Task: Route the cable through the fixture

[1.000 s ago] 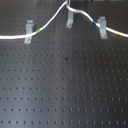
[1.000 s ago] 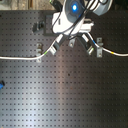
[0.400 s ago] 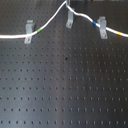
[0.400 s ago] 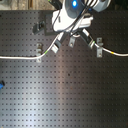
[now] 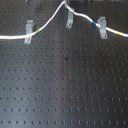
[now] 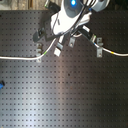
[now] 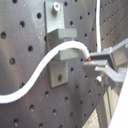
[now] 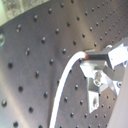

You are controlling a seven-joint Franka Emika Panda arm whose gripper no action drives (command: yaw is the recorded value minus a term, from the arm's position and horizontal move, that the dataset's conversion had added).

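The white cable (image 5: 45,25) runs from the first exterior view's left up to a peak at the top edge, then down past its blue band to the right. The fixture (image 5: 70,19), a narrow upright grey clip, stands just right of that peak. The gripper is out of frame in the first exterior view. In the second exterior view the gripper (image 6: 59,44) hangs over the cable (image 6: 20,58) beside the fixture (image 6: 71,41). In the first wrist view the gripper (image 7: 92,64) is shut on the cable (image 7: 47,60), which runs left of a grey clip (image 7: 59,47). The second wrist view shows the same grip (image 8: 90,62).
A slanted grey clip (image 5: 29,31) stands at the first exterior view's left by the green-yellow band. A broader grey clip (image 5: 102,26) stands at the right. The black perforated board (image 5: 65,85) fills the foreground. A small blue object (image 6: 1,85) sits at the second exterior view's left edge.
The cable's raised peak has shifted a little to the first exterior view's left, carried by the gripper. The clips have not moved.
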